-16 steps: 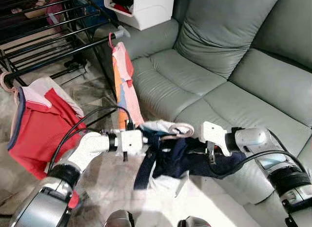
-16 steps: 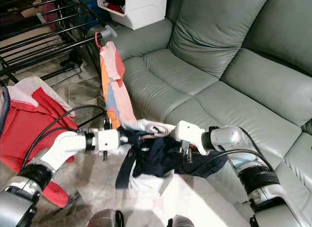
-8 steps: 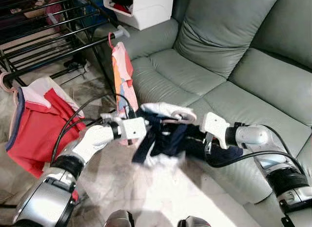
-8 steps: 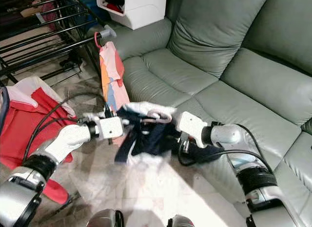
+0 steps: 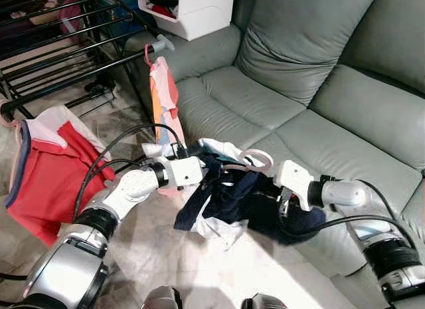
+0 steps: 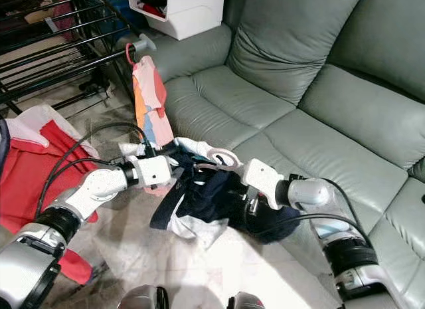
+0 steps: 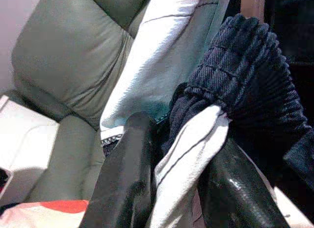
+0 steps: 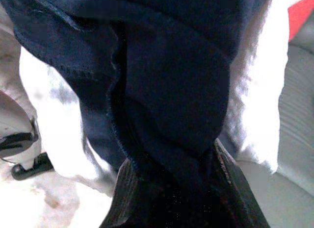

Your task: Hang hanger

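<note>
A navy and white garment on a pale pink hanger hangs between my two grippers, above the floor in front of the sofa. The hanger's hook sticks up from the top of the bundle. My left gripper is shut on the garment's left end; in the left wrist view white and ribbed navy cloth is pinched between its fingers. My right gripper is shut on the right end, with navy cloth between its fingers. The black drying rack stands at the far left.
An orange and pink garment hangs from the rack's end by a pink hook. A red and white garment hangs at the left. The grey-green sofa runs along the right. A white cabinet stands at the back.
My left gripper has lifted its end of the garment and carried it slightly away from me. The hook now stands higher. The cloth hangs lower below the left gripper.
</note>
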